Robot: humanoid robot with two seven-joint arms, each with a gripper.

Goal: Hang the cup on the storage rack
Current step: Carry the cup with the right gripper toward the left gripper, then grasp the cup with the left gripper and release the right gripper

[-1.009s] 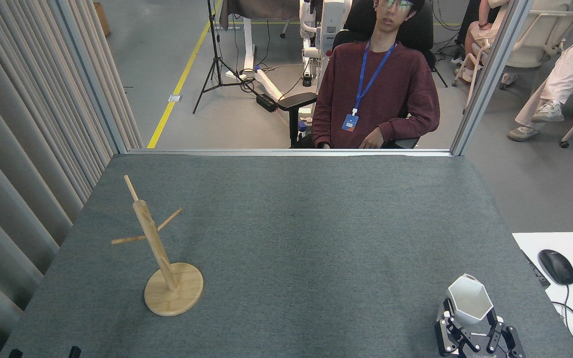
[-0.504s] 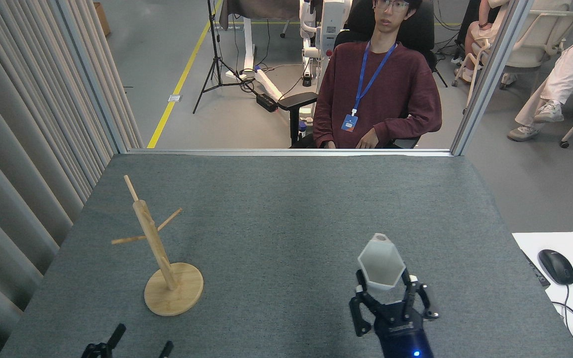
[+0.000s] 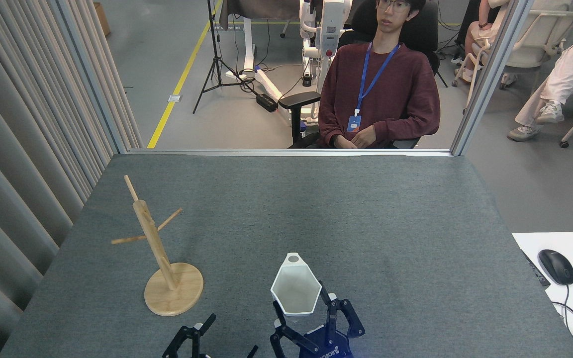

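The right gripper, clamping the white faceted cup with the hexagonal rim from below, has been carrying it leftward from the table's right edge to front centre. The pierced handle tab is pointing away, toward the far side. The left gripper is entering at the bottom with jaws spread and empty, possibly for a handover. The light wooden mug tree is standing near, left of the cup, with bare grey felt table between them.
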